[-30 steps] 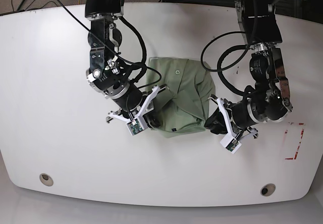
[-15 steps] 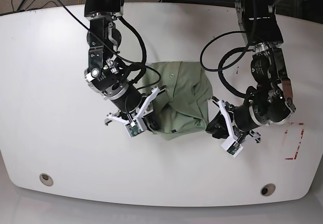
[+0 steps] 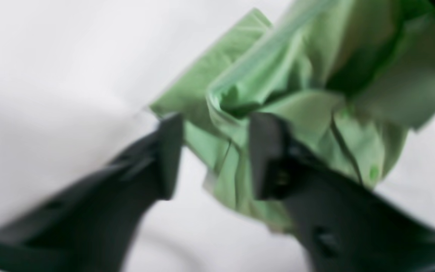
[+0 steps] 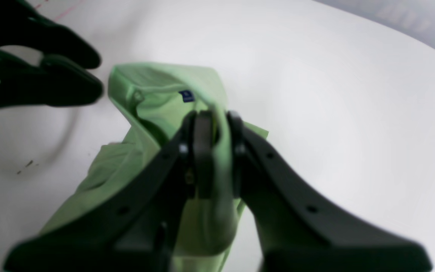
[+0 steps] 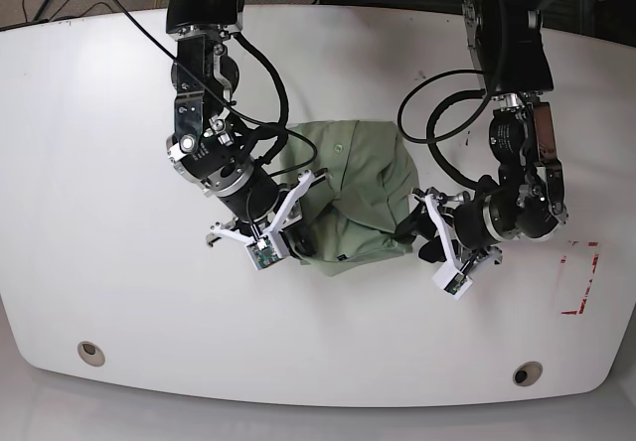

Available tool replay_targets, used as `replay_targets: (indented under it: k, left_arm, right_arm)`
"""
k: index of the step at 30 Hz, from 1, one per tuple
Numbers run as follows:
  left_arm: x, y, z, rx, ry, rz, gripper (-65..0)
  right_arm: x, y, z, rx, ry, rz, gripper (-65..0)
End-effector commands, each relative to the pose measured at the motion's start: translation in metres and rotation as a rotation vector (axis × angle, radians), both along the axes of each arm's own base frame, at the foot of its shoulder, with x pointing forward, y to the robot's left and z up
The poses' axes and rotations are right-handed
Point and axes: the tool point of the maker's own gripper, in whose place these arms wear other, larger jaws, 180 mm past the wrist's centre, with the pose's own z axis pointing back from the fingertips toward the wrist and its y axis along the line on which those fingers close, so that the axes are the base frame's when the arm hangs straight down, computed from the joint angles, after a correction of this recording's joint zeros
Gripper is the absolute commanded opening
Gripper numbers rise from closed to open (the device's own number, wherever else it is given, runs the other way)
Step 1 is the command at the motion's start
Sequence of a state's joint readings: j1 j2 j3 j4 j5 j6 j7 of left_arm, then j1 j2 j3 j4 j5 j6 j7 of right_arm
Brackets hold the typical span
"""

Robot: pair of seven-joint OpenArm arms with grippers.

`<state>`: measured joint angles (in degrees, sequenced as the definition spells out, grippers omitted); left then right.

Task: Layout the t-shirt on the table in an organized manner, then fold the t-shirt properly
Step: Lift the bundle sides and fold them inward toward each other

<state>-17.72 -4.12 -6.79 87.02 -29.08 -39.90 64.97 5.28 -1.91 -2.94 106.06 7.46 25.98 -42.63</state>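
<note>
T-shirt [image 4: 157, 102] pinched in right pincer [image 4: 210, 128] — left pincer [image 3: 213, 151] gapes beside it.

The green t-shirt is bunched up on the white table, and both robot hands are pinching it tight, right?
Not quite. Only the right gripper pinches the t-shirt, seen in the right wrist view. The left wrist view shows the left gripper with its fingers apart. The t-shirt is bunched on the table.

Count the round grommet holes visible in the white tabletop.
2. One round grommet hole sits near the front edge of the glossy white tabletop at the base view's left, the other near the front edge at its right. Arms may hide more.
</note>
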Motion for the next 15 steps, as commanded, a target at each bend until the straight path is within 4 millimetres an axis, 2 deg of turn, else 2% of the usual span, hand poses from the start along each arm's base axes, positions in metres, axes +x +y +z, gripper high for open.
replay_targets:
  k: [1,15]
  left_arm:
    - [0.011,-0.005,0.017,-0.051,-0.058,-0.002,-27.5]
    - [0.012,-0.009,-0.013,-0.105,0.03,0.015,-27.6]
  right_arm:
    - [0.007,0.003,0.021,0.027,-0.069,0.005,-59.8]
    - [0.007,0.002,0.022,0.027,-0.072,0.005,-59.8]
